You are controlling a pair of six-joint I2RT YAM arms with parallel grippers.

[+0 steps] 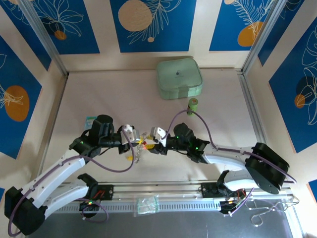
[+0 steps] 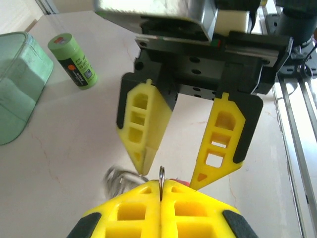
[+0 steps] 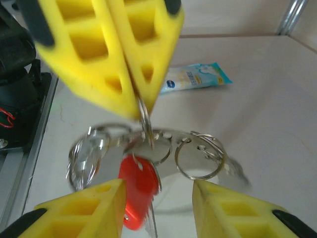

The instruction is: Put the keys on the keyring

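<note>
Keyring [image 3: 147, 130] wire is thin and slippery; left jaws pinch it tight. Right jaws stand wide, not yet holding the light red key [image 3: 138, 188] by its plastic head.

Bright, even light, but fuzzy up close.
From the top camera I see the table [image 1: 148, 99] lit well from above, with only pale, soft shadows under the arms and no hard glare. In the right wrist view the keyring [image 3: 148, 144] and the red key [image 3: 138, 188] look smeared and out of focus — the left gripper's fingers [image 3: 99, 59] near the lens are soft too. In the left wrist view those near fingers are a bit blurry, part of the keyring is a grey smear, and the top left corner looks washed pale.
</note>
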